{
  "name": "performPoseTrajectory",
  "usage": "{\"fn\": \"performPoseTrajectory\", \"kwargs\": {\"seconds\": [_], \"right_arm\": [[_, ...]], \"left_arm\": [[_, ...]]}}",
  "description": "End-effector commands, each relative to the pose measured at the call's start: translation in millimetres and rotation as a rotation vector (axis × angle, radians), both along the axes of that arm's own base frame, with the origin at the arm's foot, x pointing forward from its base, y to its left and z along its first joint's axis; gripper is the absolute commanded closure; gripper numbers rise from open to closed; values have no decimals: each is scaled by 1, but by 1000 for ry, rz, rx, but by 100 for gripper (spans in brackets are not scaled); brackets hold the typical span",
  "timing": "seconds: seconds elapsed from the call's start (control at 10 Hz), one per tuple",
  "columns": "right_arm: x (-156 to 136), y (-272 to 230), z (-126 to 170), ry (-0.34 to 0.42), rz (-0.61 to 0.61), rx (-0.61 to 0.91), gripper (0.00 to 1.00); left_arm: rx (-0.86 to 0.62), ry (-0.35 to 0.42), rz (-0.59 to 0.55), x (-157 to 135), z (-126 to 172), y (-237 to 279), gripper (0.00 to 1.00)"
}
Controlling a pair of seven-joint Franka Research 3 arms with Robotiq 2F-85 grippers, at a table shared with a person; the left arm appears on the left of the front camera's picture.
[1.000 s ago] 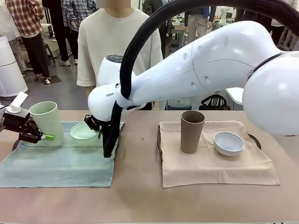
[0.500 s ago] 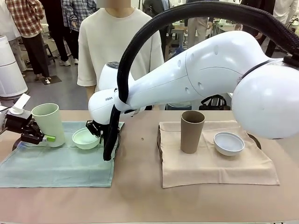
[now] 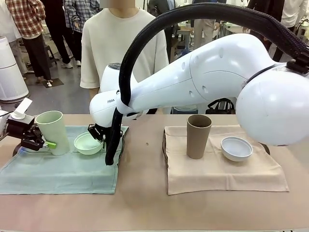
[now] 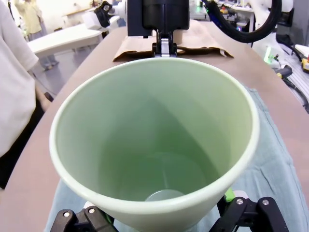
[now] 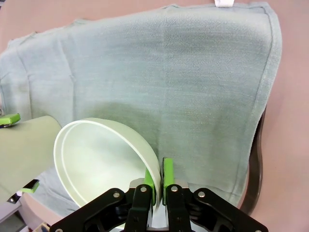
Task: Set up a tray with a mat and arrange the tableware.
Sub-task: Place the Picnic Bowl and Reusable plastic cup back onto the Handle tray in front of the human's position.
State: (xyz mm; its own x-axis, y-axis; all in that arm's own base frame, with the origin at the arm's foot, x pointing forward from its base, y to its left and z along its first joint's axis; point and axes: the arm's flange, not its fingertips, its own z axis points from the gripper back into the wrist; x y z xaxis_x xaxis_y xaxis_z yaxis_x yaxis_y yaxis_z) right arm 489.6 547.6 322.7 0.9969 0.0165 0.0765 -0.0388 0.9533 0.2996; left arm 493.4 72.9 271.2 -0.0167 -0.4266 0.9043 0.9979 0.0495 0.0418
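Two hands releasing: right hand (image 5: pixel 158 186) opens around mint bowl (image 5: pixel 104 162) rim.

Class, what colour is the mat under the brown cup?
Beige mat, clearest in the front view.

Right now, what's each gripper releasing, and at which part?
Left gripper: pale green cup, by its sides. Right gripper: mint green bowl, at the rim.

Robot lab: bystanders (image 3: pixel 29 29) beyond the table (image 3: pixel 145 203).
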Motion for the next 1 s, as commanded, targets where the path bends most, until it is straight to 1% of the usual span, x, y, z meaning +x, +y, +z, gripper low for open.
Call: {"fn": "performPoseTrajectory", "kwargs": {"seconds": [0.0,0.1,0.2,0.3,0.4,0.5,0.6,0.7,0.8,0.9], "right_arm": [[2,1,-1,9,9,1,82],[2,1,-1,12,9,-1,31],[1,1,2,11,3,-10,63],[-2,0,6,11,6,-10,11],[-4,-1,12,9,6,-13,43],[-6,-3,16,8,3,-14,55],[-9,-5,20,9,1,-12,23],[-14,-9,25,14,-1,-26,35],[-20,-12,34,15,-7,-52,3],[-28,-19,47,19,-6,-61,15]], "left_arm": [[21,1,-14,5,-2,-1,0],[23,2,-13,4,-1,0,0],[25,2,-11,4,1,0,0],[27,7,-2,3,3,2,0],[27,11,-3,4,3,2,0],[30,18,0,4,4,3,0],[40,30,1,4,6,4,0],[65,50,6,4,6,8,0],[99,78,6,2,8,12,0],[124,85,3,-2,15,17,0]]}}
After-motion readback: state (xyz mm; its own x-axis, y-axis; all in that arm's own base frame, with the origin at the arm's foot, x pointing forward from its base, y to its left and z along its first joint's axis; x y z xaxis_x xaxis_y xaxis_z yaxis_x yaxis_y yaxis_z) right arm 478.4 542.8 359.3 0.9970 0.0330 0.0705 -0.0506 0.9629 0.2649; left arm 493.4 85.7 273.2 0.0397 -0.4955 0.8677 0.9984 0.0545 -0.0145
